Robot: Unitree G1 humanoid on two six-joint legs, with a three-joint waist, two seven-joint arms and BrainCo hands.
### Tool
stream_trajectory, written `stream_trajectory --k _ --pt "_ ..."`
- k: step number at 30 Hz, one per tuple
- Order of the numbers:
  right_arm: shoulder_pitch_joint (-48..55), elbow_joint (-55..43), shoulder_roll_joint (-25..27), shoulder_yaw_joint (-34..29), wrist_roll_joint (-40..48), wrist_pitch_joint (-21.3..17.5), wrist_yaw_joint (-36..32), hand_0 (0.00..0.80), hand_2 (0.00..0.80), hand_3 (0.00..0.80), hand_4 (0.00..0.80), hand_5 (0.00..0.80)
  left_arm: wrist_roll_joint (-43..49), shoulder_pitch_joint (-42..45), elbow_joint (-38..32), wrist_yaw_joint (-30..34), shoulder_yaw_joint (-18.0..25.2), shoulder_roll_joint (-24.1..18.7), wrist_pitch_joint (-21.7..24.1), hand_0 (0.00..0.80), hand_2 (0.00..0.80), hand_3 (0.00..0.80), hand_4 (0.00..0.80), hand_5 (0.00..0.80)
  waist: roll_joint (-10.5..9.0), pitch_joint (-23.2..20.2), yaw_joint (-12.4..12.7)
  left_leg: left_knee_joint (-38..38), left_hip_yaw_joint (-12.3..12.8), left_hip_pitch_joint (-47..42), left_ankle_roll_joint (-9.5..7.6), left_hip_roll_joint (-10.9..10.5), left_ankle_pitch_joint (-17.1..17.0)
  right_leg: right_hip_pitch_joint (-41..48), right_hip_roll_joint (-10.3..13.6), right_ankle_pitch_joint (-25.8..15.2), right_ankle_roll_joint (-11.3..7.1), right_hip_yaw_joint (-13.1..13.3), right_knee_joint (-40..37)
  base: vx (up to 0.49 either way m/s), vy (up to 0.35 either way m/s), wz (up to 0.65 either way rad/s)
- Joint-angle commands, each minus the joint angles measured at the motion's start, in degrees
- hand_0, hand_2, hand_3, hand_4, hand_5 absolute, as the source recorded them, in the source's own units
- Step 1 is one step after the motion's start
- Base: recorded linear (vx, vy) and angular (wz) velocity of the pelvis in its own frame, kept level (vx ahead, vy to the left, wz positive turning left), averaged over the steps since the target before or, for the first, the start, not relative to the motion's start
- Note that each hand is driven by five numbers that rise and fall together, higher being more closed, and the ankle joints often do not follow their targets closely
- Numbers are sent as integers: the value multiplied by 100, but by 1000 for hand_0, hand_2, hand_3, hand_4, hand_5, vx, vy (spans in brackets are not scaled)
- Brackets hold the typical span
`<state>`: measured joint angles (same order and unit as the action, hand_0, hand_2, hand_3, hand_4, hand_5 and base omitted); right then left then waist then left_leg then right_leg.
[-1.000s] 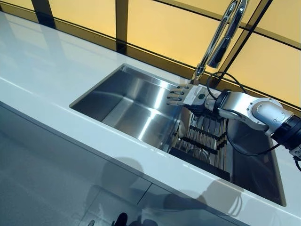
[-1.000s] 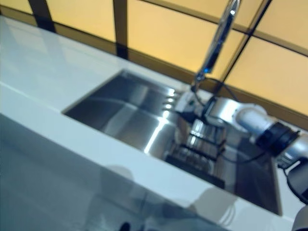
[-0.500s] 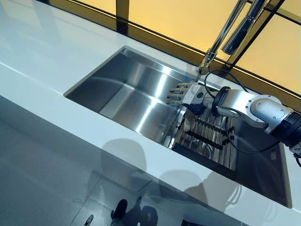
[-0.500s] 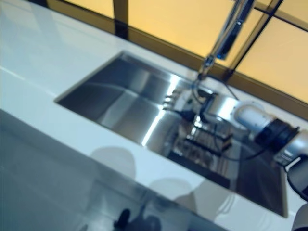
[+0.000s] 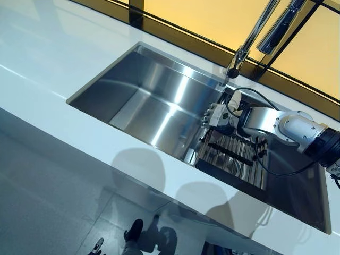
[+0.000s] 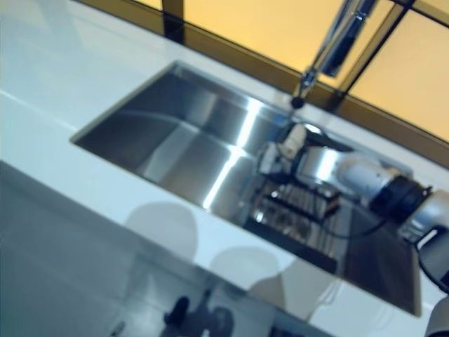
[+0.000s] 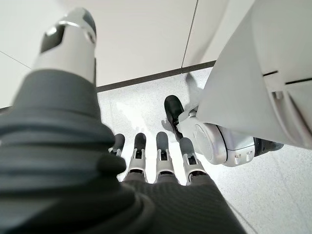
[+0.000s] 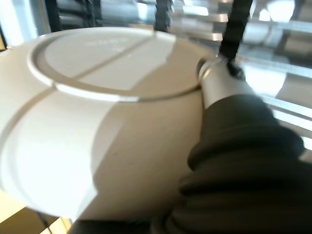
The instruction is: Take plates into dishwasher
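Left hand idle, fingers straight and relaxed, over floor, empty. Sink basin bare; right hand over rack at sink's right, thumb against white plate, still closing on it. Pick-up step, judged; next: lift plate clear without snagging rack bars.

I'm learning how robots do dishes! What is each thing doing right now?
Right hand: over the rack, closing on the plate.
Plate: white, underside showing, against the hand.
Left hand: fingers straight, holding nothing, down near the floor.
Sink: no dishes or water in its basin.
Rack: sitting in the sink.
Faucet: no water running.
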<state>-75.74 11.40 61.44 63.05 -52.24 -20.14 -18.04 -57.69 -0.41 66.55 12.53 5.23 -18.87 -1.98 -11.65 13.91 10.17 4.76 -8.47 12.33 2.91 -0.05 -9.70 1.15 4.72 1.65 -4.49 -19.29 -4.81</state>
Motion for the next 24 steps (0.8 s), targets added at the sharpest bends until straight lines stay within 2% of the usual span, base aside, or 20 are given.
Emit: stream_trajectory --k 1,10,16,21,24 --pt "-622 333 37 365 26 -35 -140 800 800 800 800 800 -196 -91 59 78 -77 -114 48 0 0 0 0 0 -118 78 93 24 469 -413 191 267 553 -449 300 -680 -434 88 -19 -21 5 -4" --pt "-722 472 61 370 4 -66 -41 800 800 800 800 800 -172 -51 89 68 25 -83 68 0 0 0 0 0 -155 -67 34 24 536 -516 189 272 574 -362 274 -660 -423 145 -19 -1 2 -1" --pt "-732 455 135 282 168 4 -208 800 800 800 800 800 -128 -2 73 0 72 -47 66 0 0 0 0 0 -154 -179 -2 24 558 -602 184 267 604 -293 263 -632 -423 186 -19 0 0 0" --pt "-797 529 224 348 608 106 -318 800 800 800 800 800 -95 29 97 -45 80 -45 74 0 0 0 0 0 -152 -312 -44 24 603 -701 184 270 646 -221 263 -609 -431 214 -19 11 5 -2" --pt "-862 530 301 416 1191 275 -416 800 800 800 800 800 -54 57 126 -75 101 -25 99 0 0 0 0 0 -144 -424 -96 24 656 -797 174 269 693 -167 258 -595 -435 268 -19 38 21 -8"
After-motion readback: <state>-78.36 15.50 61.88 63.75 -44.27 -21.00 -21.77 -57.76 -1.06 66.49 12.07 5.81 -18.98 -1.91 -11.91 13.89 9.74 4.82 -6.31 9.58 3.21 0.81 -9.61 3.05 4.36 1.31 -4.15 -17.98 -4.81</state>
